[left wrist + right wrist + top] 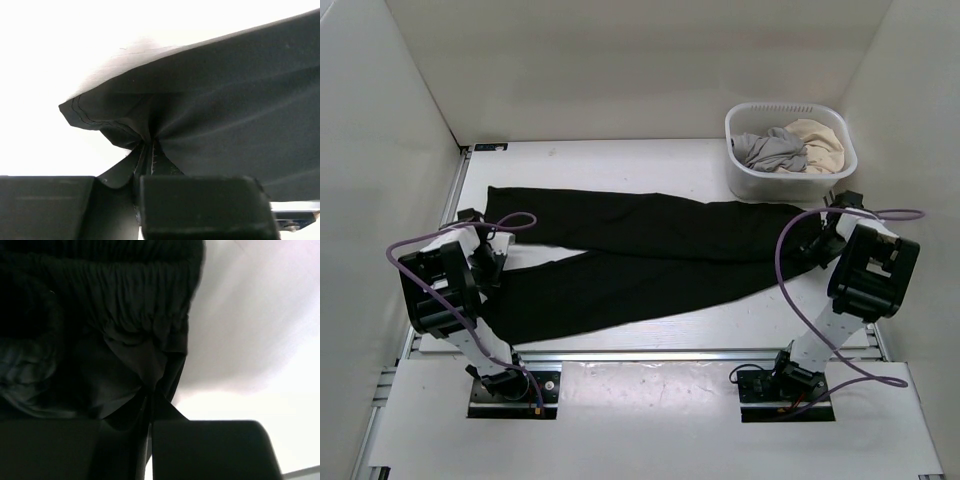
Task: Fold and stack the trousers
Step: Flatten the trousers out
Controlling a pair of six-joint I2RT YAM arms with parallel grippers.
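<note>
The black trousers [640, 250] lie spread across the table, legs pointing left, waistband at the right. The two legs part into a V at the left. My left gripper [492, 252] is shut on the hem end of the near leg; in the left wrist view the fabric [210, 110] bunches into the closed fingers [200, 200]. My right gripper [817, 240] is shut on the elastic waistband [145, 285] at the right end; the cloth gathers into its closed fingers [205, 450].
A white laundry basket [745, 180] stands at the back right, holding a grey garment [770, 150] and a beige garment [820, 140]. White walls enclose the table on three sides. A metal rail runs along the near edge by the arm bases.
</note>
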